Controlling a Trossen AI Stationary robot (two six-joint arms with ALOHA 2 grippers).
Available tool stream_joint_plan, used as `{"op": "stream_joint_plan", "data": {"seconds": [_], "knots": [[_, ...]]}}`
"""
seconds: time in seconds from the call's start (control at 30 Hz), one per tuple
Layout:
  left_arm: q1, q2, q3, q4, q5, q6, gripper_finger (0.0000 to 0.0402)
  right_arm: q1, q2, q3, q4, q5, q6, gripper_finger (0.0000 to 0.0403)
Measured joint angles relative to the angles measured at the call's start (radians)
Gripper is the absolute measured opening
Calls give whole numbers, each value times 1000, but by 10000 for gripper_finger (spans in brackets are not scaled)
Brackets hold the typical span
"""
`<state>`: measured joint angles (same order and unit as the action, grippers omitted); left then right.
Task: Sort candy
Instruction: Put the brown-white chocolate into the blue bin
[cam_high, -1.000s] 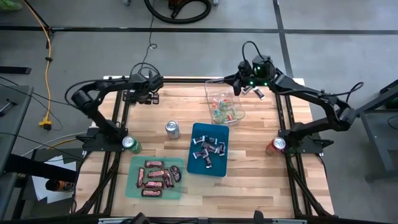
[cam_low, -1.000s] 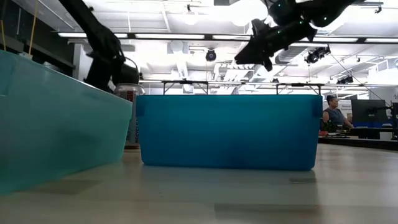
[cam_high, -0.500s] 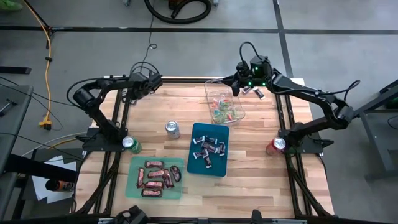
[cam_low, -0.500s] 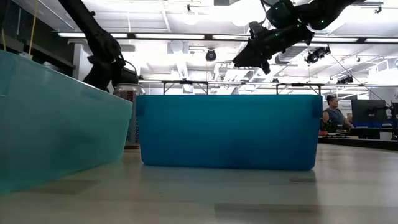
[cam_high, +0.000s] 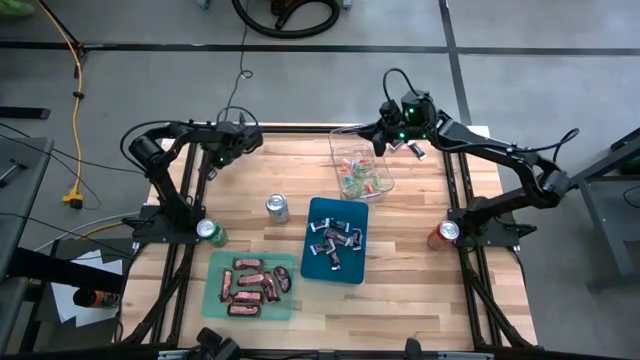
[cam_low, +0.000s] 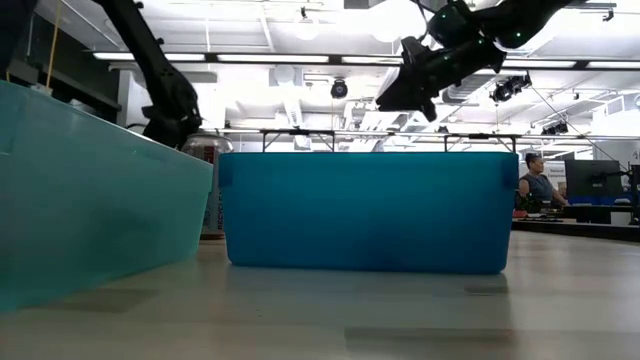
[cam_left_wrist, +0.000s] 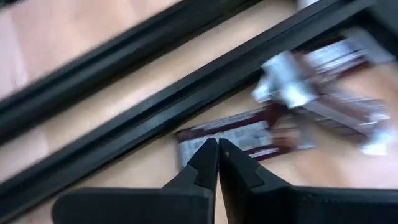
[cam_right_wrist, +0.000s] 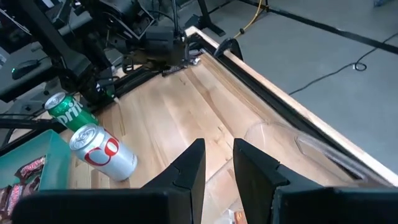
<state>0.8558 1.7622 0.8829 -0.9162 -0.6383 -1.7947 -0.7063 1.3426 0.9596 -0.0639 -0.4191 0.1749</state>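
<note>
Loose candy lies at the table's far left corner: a dark red-brown bar (cam_left_wrist: 242, 134) and dark/silver wrapped pieces (cam_left_wrist: 329, 93), flat on the wood. My left gripper (cam_high: 236, 141) (cam_left_wrist: 217, 148) is shut and slants down, its tips at the bar's edge. My right gripper (cam_high: 384, 141) (cam_right_wrist: 217, 155) hangs above the clear container (cam_high: 362, 170) of small bright sweets, a narrow gap between its fingers and nothing in it. Red-brown bars lie in the teal tray (cam_high: 212, 290). Dark/silver pieces lie in the blue tray (cam_high: 358, 210). My left gripper's shut fingertips (cam_left_wrist: 208, 155) come slanting down from above at the near edge of the red-brown bar (cam_left_wrist: 205, 138), which lies flat on the table. The blurred view does not show whether the tips touch or pinch the wrapper.
A silver can (cam_high: 277, 207) stands mid-table, a green can (cam_high: 210, 232) at the left edge and a red can (cam_high: 447, 233) at the right. Black frame rails (cam_left_wrist: 155, 87) run close beside the loose candy. Bare wood lies at the near right.
My left gripper has rolled about its wrist, sunk toward the candy at the far left corner and shut its fingers. The candy, trays and cans have not moved.
</note>
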Motion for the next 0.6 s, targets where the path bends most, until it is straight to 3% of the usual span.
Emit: {"op": "stream_joint_plan", "data": {"seconds": [0.1, 0.27, 0.6], "knots": [[-2, 17, -42, 44, 28, -60, 0, 0, 0, 0, -18, -3, 5, 75], [-43, 15, -61, 75, 19, -21, 0, 0, 0, 0, -25, -31, 5, 75], [-244, -50, -64, 113, 164, 279, 0, 0, 0, 0, -22, -32, -53, 75]]}}
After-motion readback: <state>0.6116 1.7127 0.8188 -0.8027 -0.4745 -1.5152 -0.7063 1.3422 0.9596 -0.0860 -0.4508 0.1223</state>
